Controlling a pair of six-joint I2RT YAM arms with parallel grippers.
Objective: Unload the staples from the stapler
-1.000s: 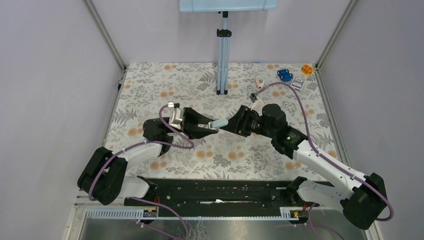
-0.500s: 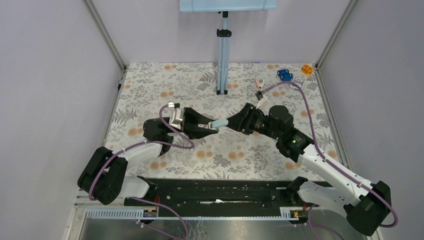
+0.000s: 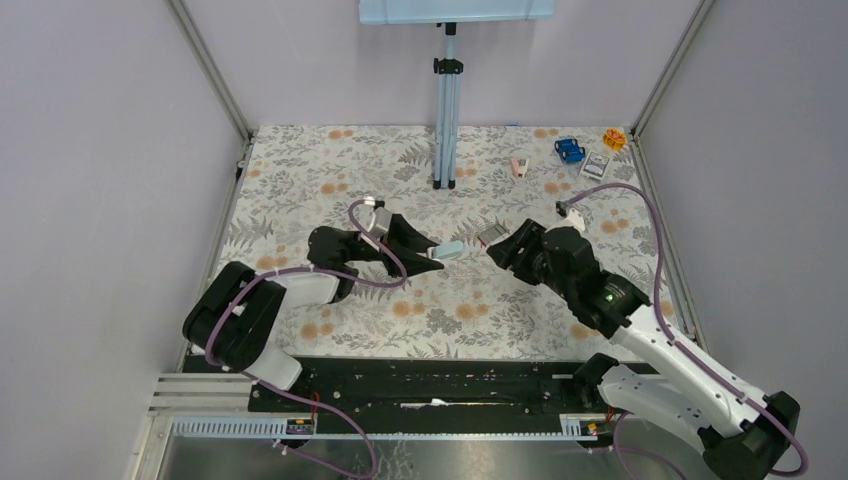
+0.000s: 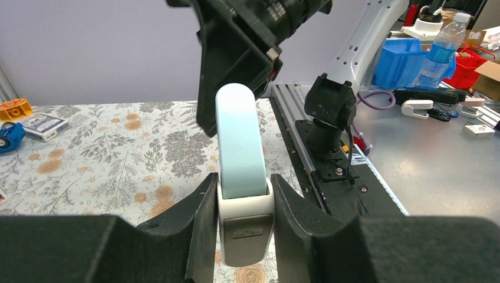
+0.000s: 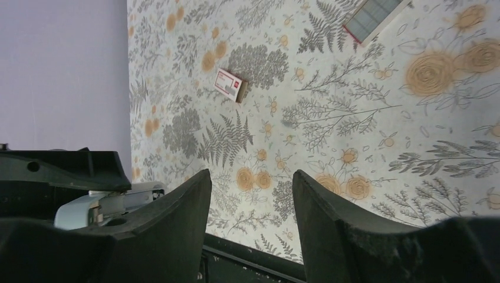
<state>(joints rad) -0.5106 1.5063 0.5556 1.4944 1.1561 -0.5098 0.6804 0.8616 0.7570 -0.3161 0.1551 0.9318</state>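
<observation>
Overhead: left gripper (image 3: pixel 428 249) holds the pale blue-and-white plastic stapler (image 3: pixel 447 250) over the floral-print tablecloth (image 3: pixel 300 170); right gripper (image 3: pixel 497 252) is near but apart. Left wrist alone shows jaws clamping its white rear; right wrist shows jaws spread, empty. Lilac walls (image 3: pixel 100 150) enclose the table.

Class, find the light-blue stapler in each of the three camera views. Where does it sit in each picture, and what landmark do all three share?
Top external: the stapler is just right of centre, at the tip of the left hand.
Left wrist: the stapler fills the centre, clamped between black fingers.
Right wrist: the stapler is at the lower left, partly hidden.
Shared landmark: the floral tablecloth.
</observation>
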